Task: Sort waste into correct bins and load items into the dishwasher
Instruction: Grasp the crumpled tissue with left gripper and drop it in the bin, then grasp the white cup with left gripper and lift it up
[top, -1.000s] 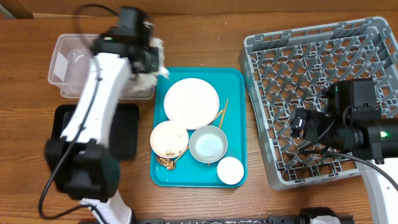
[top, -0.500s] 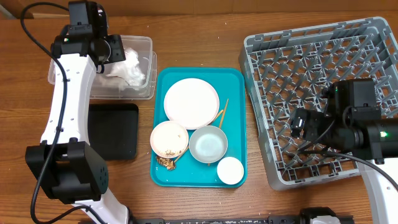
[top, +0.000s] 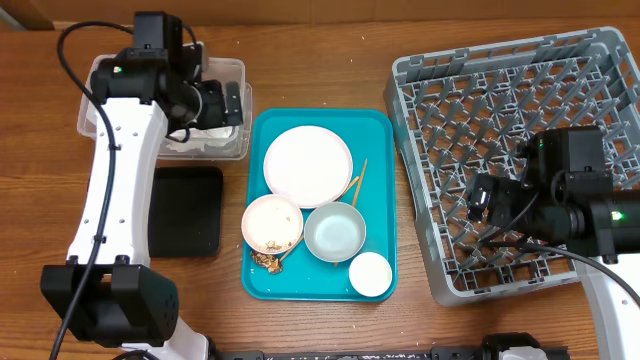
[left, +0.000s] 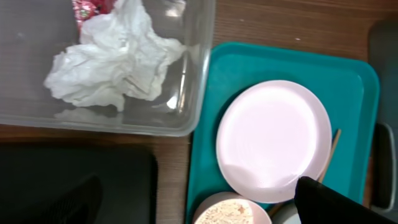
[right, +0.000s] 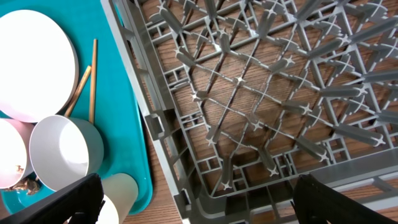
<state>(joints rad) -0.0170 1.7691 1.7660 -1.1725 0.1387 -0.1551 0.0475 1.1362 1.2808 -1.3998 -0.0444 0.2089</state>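
one clear tub (top: 226, 66) sits far left on the brown wooden counter (top: 320, 60). it holds one crumpled white napkin (left: 118, 62) and one red wrapper (left: 90, 9). the left tool (top: 228, 103) hovers over the tub's right end, fingers wide apart and holding nothing. one black tray (top: 190, 210) lies just near of the tub. in the centre, one teal tray (top: 380, 200) carries one white plate (top: 308, 165), one pink bowl (top: 272, 223) with scraps, one grey-white bowl (top: 334, 232), one white cup (top: 371, 273) and two chopsticks (top: 358, 180). at right stands one grey rack (top: 520, 110). the right tool (top: 483, 205) hangs over its near left part, fingers apart.
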